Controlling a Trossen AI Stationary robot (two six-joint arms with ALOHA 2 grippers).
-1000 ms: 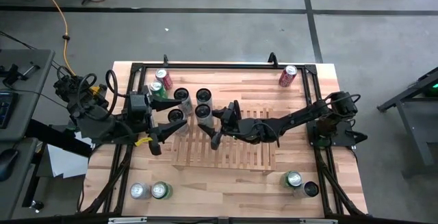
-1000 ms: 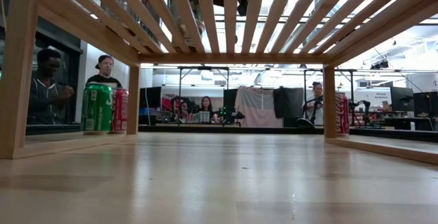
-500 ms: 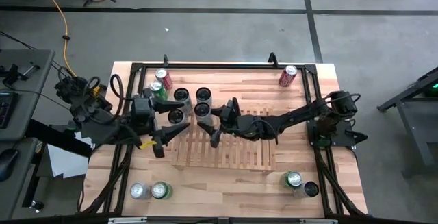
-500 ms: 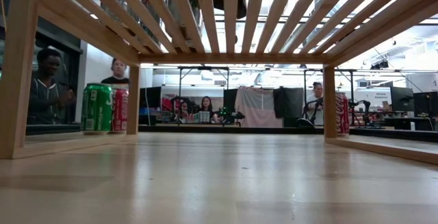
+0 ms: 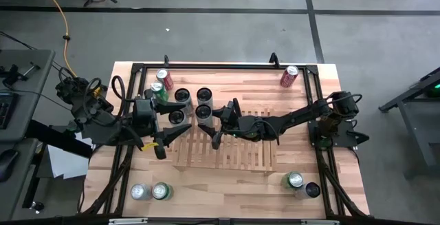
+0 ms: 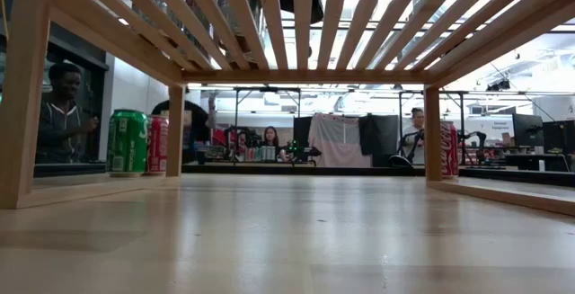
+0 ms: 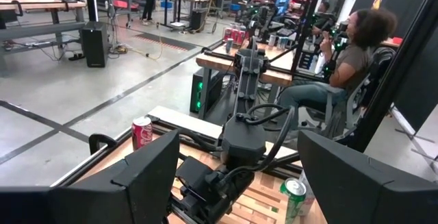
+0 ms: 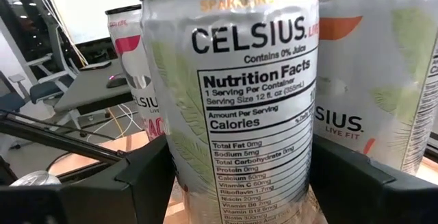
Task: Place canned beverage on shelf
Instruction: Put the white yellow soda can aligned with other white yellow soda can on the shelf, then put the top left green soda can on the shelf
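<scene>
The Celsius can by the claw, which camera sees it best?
The right wrist view: the Celsius can fills it, label readable, between the right gripper's fingers. The high view shows only its dark top. The low and left wrist views don't show it.
</scene>
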